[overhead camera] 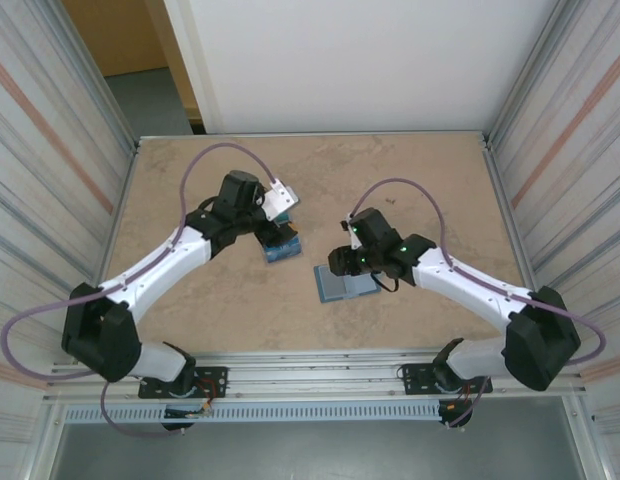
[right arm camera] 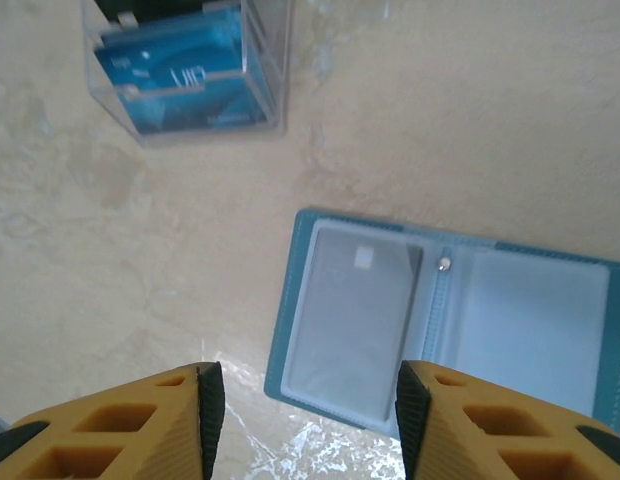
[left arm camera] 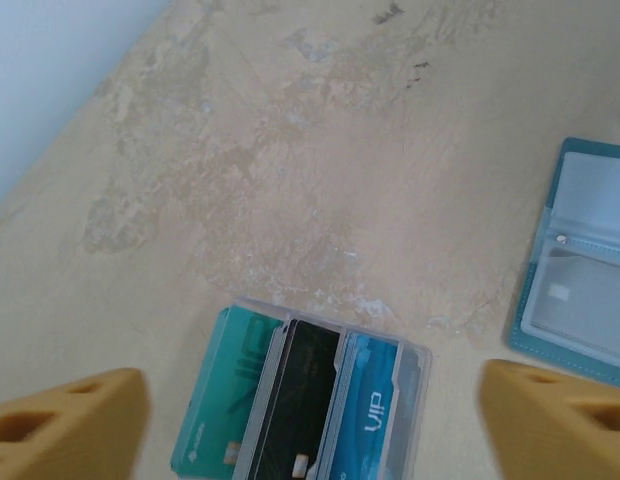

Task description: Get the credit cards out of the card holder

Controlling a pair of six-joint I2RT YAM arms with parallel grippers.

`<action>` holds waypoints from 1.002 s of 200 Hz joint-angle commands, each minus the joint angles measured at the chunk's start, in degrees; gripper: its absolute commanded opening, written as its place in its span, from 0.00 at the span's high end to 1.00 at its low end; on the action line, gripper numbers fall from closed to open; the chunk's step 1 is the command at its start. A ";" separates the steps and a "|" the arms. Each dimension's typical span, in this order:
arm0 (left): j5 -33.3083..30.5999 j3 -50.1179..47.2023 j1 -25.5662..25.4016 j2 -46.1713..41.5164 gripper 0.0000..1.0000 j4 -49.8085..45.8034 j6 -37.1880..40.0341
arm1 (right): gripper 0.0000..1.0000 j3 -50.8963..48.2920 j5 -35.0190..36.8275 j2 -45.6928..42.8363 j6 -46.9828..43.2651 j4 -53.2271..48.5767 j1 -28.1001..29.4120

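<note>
The credit cards (left arm camera: 290,400), teal, black and blue, stand in the slots of a clear plastic box on the table, apart from the card holder. My left gripper (left arm camera: 315,420) hovers over them, open wide, its fingers (left arm camera: 75,425) on either side and not touching. The steel-blue card holder (right arm camera: 460,310) lies open and flat, with a pale grey card (right arm camera: 350,320) under its clear left pocket. Well above the holder's back edge, my right gripper (right arm camera: 305,400) is open with nothing between its pads. From above, the cards (overhead camera: 282,247) sit left of the holder (overhead camera: 345,285).
The tan mottled table (overhead camera: 310,180) has free room at the back and along the front. Ribbed metal walls (overhead camera: 50,150) stand to the left and right, and a white panel (overhead camera: 340,60) stands behind the table.
</note>
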 commanded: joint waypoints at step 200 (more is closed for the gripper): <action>-27.27 -18.27 0.50 -22.79 0.01 0.44 -38.22 | 0.43 12.01 9.92 25.68 0.90 -11.44 8.51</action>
